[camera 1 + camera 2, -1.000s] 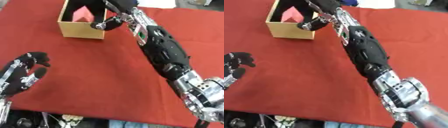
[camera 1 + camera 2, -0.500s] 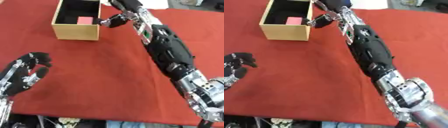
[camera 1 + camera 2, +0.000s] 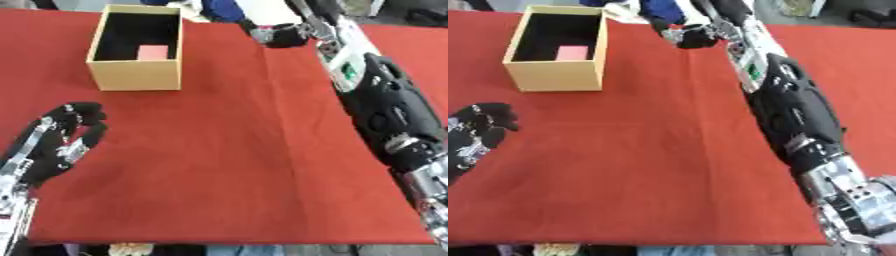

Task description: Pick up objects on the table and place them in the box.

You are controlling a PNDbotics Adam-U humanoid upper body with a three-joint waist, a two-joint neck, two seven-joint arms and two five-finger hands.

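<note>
1. The box [image 3: 137,76], seen in the left eye view, is set upright near the far left of the red table [image 3: 227,165], its open top facing the camera so that things can be dropped in from above. Its long axis is judged to run away from the robot, toward the far edge. A pink block [image 3: 153,52] is seen lying flat on the dark floor of the box, toward the near right corner; its shape is close to square, so no clear long axis can be given.

2. In the same view, the right hand [image 3: 282,36] is held at the far edge of the table, well right of the box and apart from it. Nothing is seen in it; whether its fingers are curled or straight cannot be told, as the hand is blurred. The right arm is stretched along the table's right side, drawing back from the box after letting go of the block.

3. The left hand [image 3: 61,142] is held above the table at the lower left, fingers relaxed and slightly spread, pointing up toward the box, with nothing held. It is judged to be idle.

4. In the right eye view, the box [image 3: 557,75] and pink block [image 3: 573,52] are shown the same way. No other loose object is made out on the table.
</note>
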